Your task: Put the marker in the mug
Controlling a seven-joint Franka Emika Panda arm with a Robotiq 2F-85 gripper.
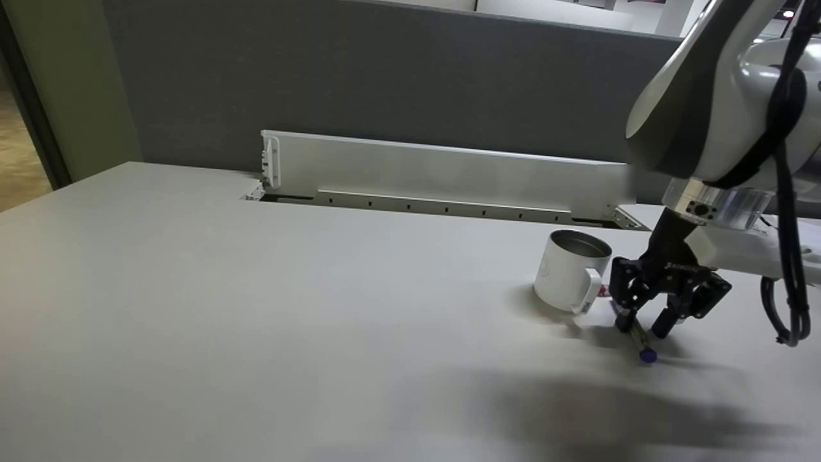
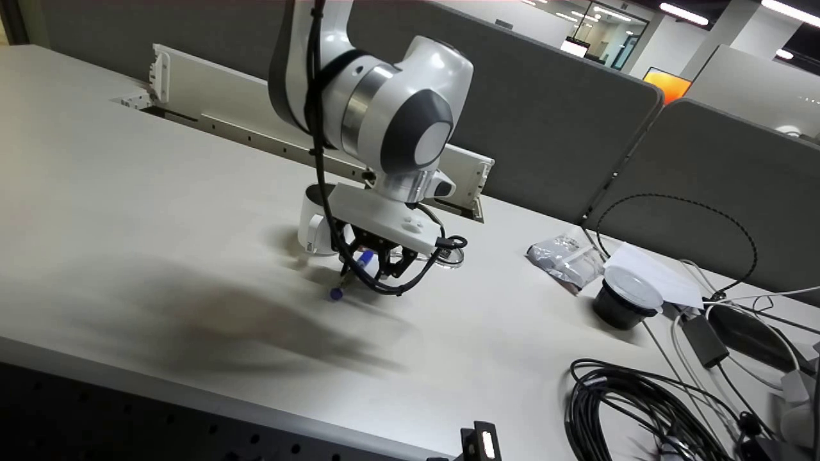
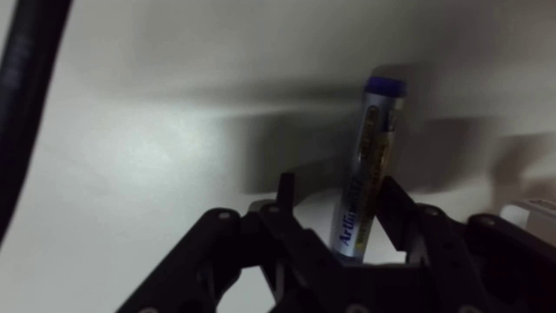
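Two fingers [image 3: 394, 213] are standing apart; one marker [image 3: 368, 174] reading "Artline" is lying between; one mug [image 1: 564, 276] is standing beside them.

The tabletop [image 1: 256, 321] looks smooth, softly shiny — its far edge backed by a matt, cloth-like partition [image 1: 385, 77]. The marker [image 3: 365, 174] has a smooth, metallic sheen.

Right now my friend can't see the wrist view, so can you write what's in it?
A marker with a blue end sits between the open, black fingers of the end effector, nearer the one on the picture's right. A pale tabletop lies beneath, with a black cable at left and something white, probably the mug, at right.
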